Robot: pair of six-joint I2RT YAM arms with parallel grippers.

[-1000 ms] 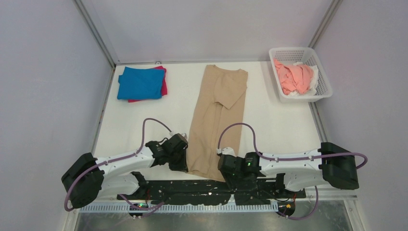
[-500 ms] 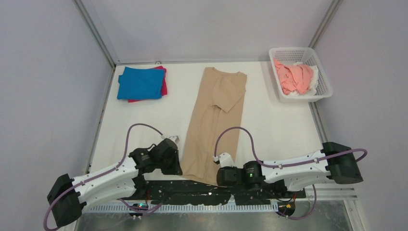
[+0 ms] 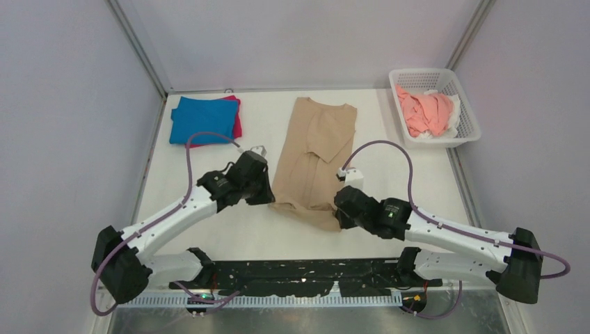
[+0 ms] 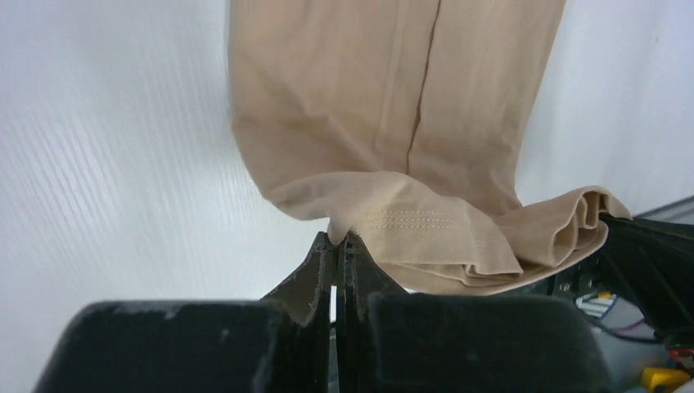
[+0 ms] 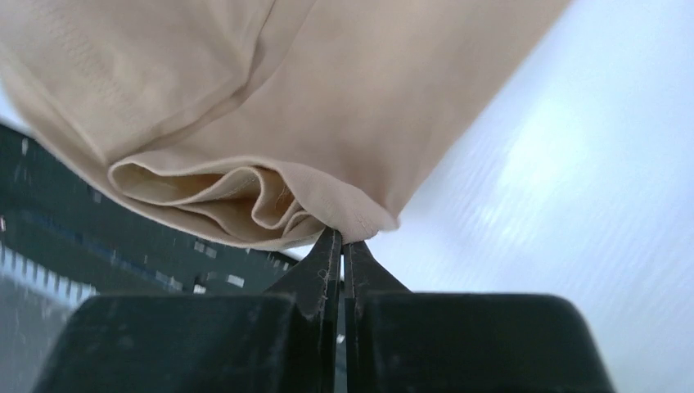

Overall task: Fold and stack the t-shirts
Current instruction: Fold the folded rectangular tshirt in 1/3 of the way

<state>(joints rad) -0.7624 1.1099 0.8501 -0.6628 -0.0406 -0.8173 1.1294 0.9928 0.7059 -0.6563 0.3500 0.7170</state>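
The tan t-shirt (image 3: 316, 149) lies lengthwise in the middle of the table, folded narrow, with its near end lifted. My left gripper (image 3: 268, 200) is shut on the hem's left corner (image 4: 352, 223). My right gripper (image 3: 341, 216) is shut on the hem's right corner (image 5: 360, 219). The hem sags in folds between them (image 4: 524, 241). A folded blue t-shirt (image 3: 203, 120) lies on a magenta one (image 3: 236, 126) at the far left. Salmon-pink (image 3: 426, 113) and white shirts (image 3: 453, 115) are bunched in the basket.
A white mesh basket (image 3: 470, 129) stands at the far right corner. Metal frame posts and pale walls bound the table on three sides. The black base rail (image 3: 306, 273) runs along the near edge.
Both grippers have moved away from the near edge towards the middle of the table, carrying the tan shirt's hem up and over its lower part. The shirt now looks shorter.
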